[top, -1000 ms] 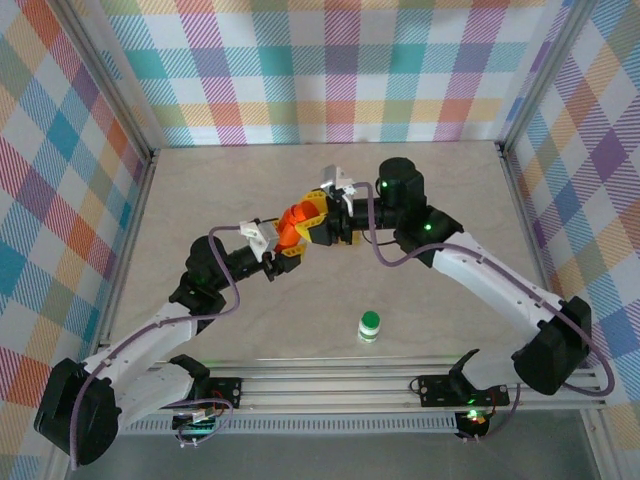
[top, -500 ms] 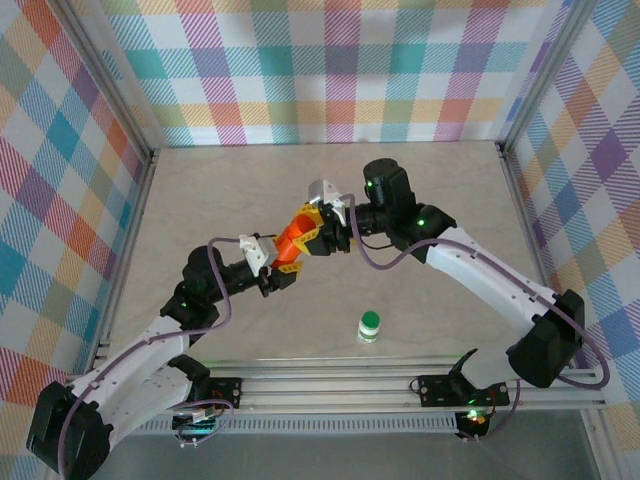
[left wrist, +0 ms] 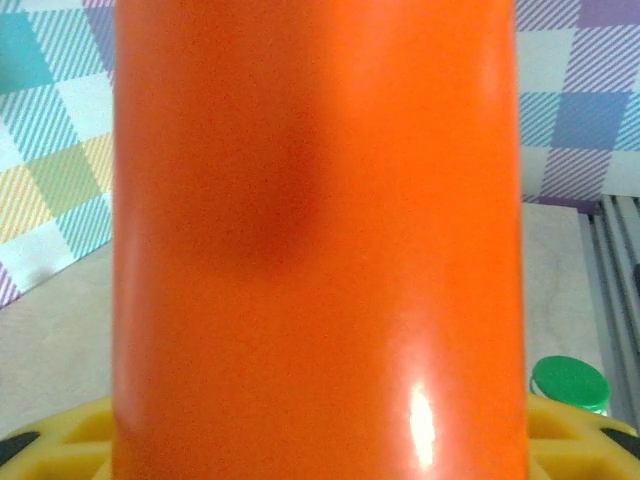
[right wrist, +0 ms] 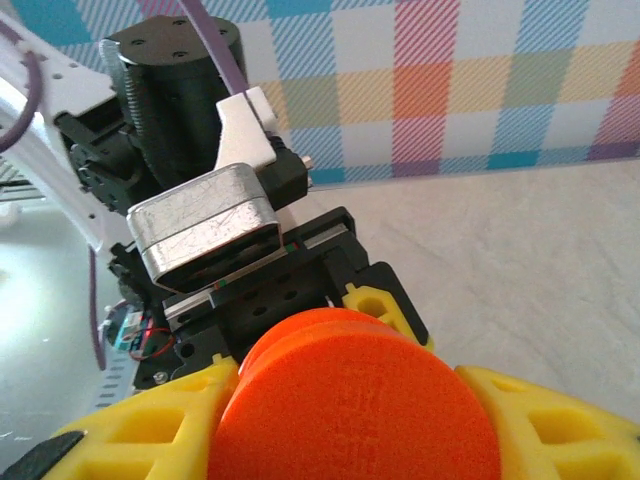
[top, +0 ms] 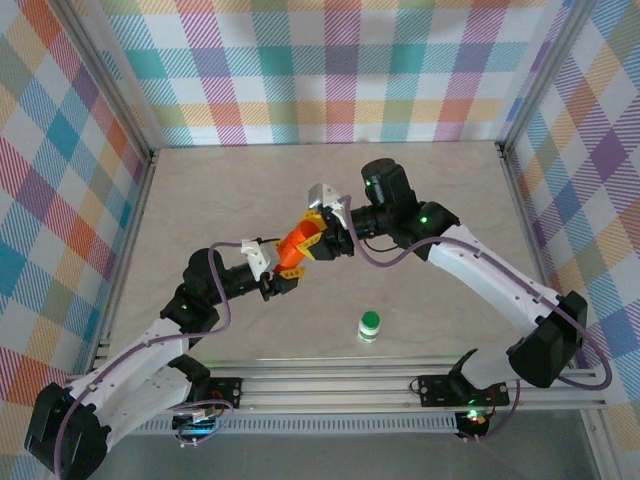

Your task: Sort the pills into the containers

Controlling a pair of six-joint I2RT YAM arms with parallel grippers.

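while both arms meet above the middle of the pale table [top: 220, 200], they share one orange plastic pill bottle [top: 296, 242], held tilted in the air between them. the left hand [top: 286, 266] is partly closed around the bottle's smooth body; in the left wrist view the orange wall [left wrist: 315, 250] stands between its yellow fingers [left wrist: 60, 442], which press on it at either side. the right hand [top: 314, 236] is closed more narrowly, pinching the bottle's flat orange cap [right wrist: 355, 400]; in the right wrist view its yellow fingers [right wrist: 140, 430] hug the round lid from both sides, with the left arm's black and silver wrist just behind it. a small white bottle with a green lid [top: 370, 325] stands upright on the table near the front edge, well apart from both hands; its lid [left wrist: 570, 383] peeks past the orange bottle in the left wrist view.

compared with a second ago, the orange bottle and both hands have shifted slightly toward the near edge, the left arm has folded back, and the right arm's wrist has swung left. neither grip has widened or tightened, and the green-lidded bottle has not moved.
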